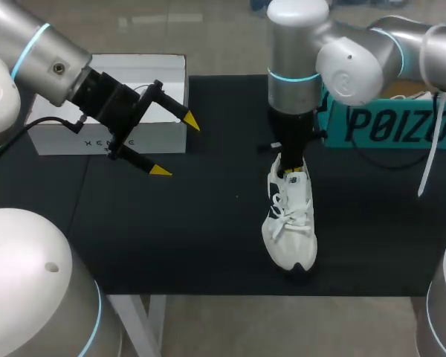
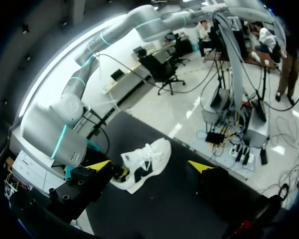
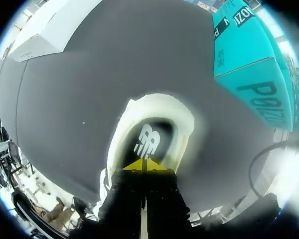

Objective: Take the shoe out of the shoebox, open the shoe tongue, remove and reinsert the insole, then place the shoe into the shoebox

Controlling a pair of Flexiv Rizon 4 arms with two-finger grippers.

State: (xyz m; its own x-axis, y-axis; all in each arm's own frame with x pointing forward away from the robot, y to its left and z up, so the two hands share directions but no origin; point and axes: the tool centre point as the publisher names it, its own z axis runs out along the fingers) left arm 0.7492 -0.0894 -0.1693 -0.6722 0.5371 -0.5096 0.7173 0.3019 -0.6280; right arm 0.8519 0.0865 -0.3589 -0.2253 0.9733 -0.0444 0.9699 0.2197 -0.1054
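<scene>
Left gripper apart and empty, right gripper closed inside the shoe's heel.

On the black table [image 1: 171, 238], a white box [image 1: 111, 104] sits at ten o'clock. Just in front of it hangs the left gripper [image 1: 175, 146], fingers spread wide, nothing between them. The white shoe [image 1: 290, 223] stands right of centre, toe at six o'clock, and the right arm above hides its collar. The right gripper [image 3: 144, 165] has its tips pressed together over the insole [image 3: 148, 139]. The teal shoebox [image 1: 390, 123] sits at two o'clock.
</scene>
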